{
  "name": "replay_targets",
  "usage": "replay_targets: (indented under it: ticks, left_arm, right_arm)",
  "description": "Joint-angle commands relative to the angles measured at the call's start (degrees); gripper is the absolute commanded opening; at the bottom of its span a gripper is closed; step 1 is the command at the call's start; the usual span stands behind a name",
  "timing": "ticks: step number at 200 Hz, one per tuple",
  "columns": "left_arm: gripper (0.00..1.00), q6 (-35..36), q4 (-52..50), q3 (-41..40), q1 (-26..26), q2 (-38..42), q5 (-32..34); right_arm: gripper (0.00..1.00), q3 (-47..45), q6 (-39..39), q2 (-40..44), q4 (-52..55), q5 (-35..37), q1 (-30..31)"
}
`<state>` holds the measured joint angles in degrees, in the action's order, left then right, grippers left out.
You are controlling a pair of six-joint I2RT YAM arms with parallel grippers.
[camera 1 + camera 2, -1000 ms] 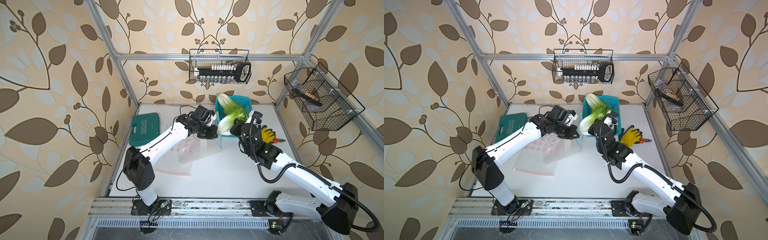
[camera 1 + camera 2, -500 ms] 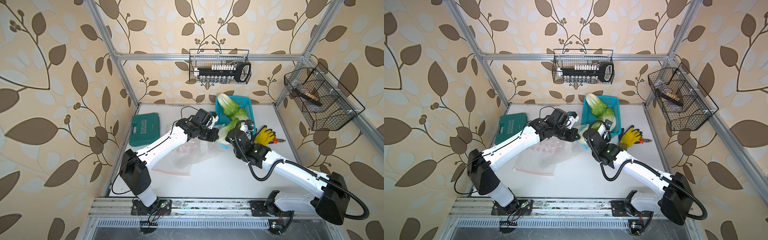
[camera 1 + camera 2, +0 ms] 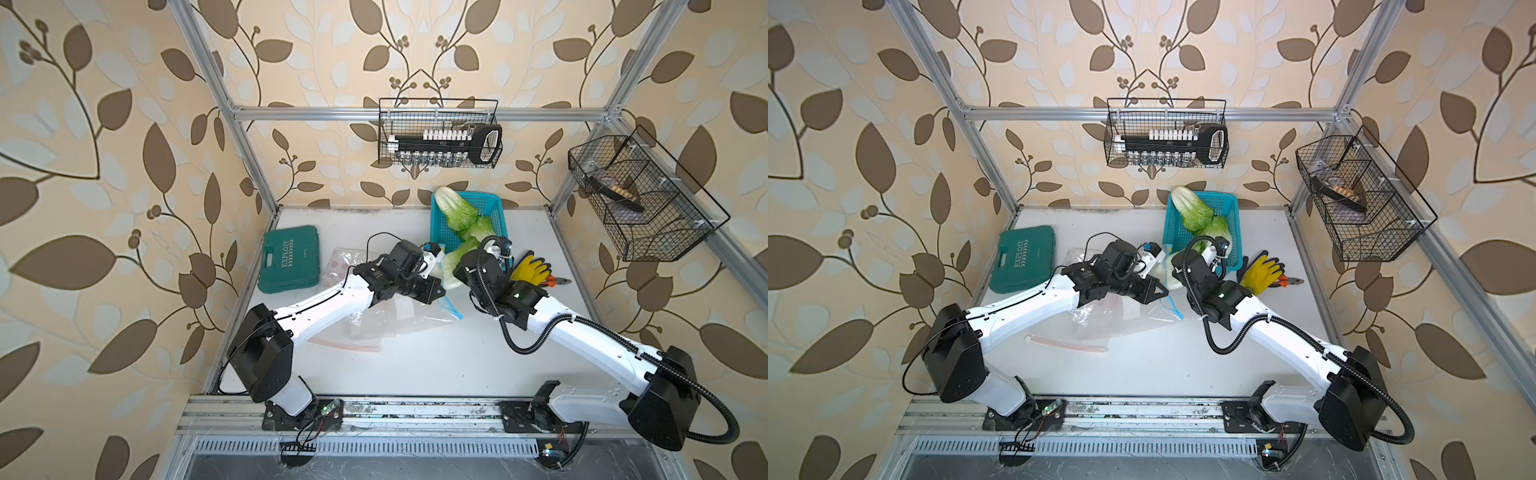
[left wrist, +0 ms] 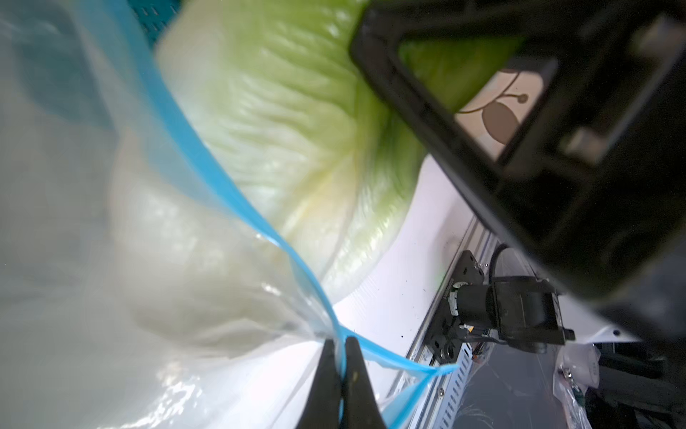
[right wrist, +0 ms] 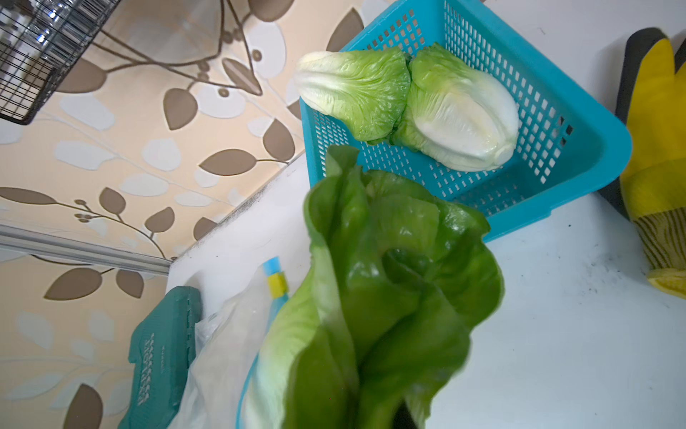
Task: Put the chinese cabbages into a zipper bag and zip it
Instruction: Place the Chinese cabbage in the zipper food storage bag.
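Left hand [image 4: 339,347] clamped tight on the blue zipper rim [image 4: 208,163] of the zipper bag [image 4: 92,267]; I hold its mouth raised above the surface [image 3: 436,365]. My right hand [image 3: 457,269] grips one chinese cabbage [image 4: 282,122] by its leafy end, the white stalk end in the bag mouth, partly behind the clear film. Second cabbage [image 5: 356,93] and third cabbage [image 5: 460,122] lie touching in the blue basket [image 5: 568,159].

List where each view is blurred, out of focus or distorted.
Left wrist view: the held pale-green cabbage head and the clear blue-rimmed zipper bag are soft, too close; the left hand shows sharper black fingertips. Right wrist view: that cabbage's leaves smear, while the turquoise plastic basket is crisp. Both top views: sharp, evenly lit.
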<state>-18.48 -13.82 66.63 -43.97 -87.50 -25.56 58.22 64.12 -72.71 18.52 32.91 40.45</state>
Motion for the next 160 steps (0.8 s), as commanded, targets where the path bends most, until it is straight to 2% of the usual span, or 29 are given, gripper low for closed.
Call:
replay_targets:
  ticks: [1, 17, 31, 58, 92, 112, 138, 160]
  left_arm:
    - [0.0, 4.11, 14.44, -3.44, -0.68, 4.52, -1.3]
    - [0.0, 6.37, 21.54, -7.08, -0.77, 8.0, -2.12]
    - [0.0, 7.84, 23.01, -8.03, -0.68, 8.38, -0.9]
    - [0.0, 10.92, 26.19, -8.57, -0.7, 7.31, 1.55]
    - [0.0, 12.02, 31.96, -9.69, -0.69, 3.59, 1.22]
    - [0.0, 14.61, 34.18, -11.31, -0.57, 3.78, 2.36]
    - [0.0, 19.22, 34.08, -11.42, 1.48, 4.49, 1.46]
    - [0.0, 22.89, 32.9, -11.76, 2.93, 6.07, -0.89]
  right_arm:
    - [0.0, 3.59, 5.12, 1.69, 0.73, -6.06, 0.21]
    - [0.0, 2.65, 4.16, 0.85, 0.4, -7.16, 0.2]
    - [0.0, 2.77, 2.8, 0.67, 1.84, -7.81, 0.4]
    - [0.0, 3.58, -3.26, 2.02, 2.31, 1.2, 6.99]
    - [0.0, 3.5, -6.43, 2.22, 0.66, 1.71, 6.08]
    - [0.0, 2.18, -9.1, 3.42, -3.05, -2.65, 3.68]
    - [0.0, -0.69, -11.22, 4.06, -7.89, -17.48, -3.47]
    - [0.0, -0.75, -11.43, 4.49, -7.33, -25.47, -8.18]
